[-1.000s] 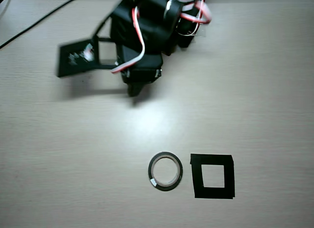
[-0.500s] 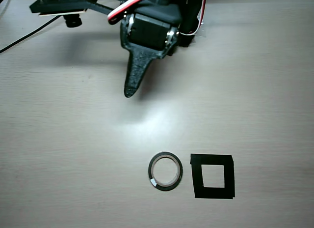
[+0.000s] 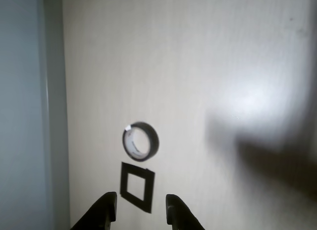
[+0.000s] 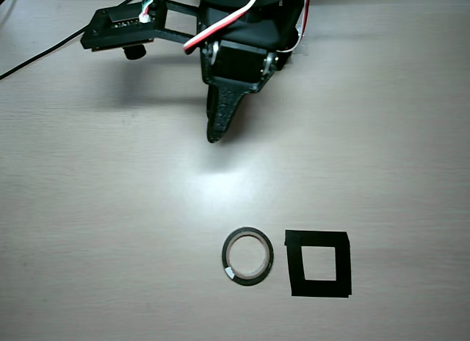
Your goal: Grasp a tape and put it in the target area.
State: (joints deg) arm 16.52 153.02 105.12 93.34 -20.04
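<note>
Overhead view: thin dark-edged tape ring [image 4: 248, 256] flat on pale wooden desk [image 4: 88, 209], just left of black square tape outline [image 4: 319, 264], apart; black fingers [image 4: 214, 131] well behind.

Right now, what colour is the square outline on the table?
Black, with a bare wood-coloured centre; the square outline shows clearest in the overhead view.

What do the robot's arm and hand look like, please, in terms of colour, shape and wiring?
The arm is matte black plastic with blocky housings. The hand narrows to a dark pointed tip; the wrist view shows two black fingers. Red and white wires loop over it, and a flat black camera plate sticks out sideways.
</note>
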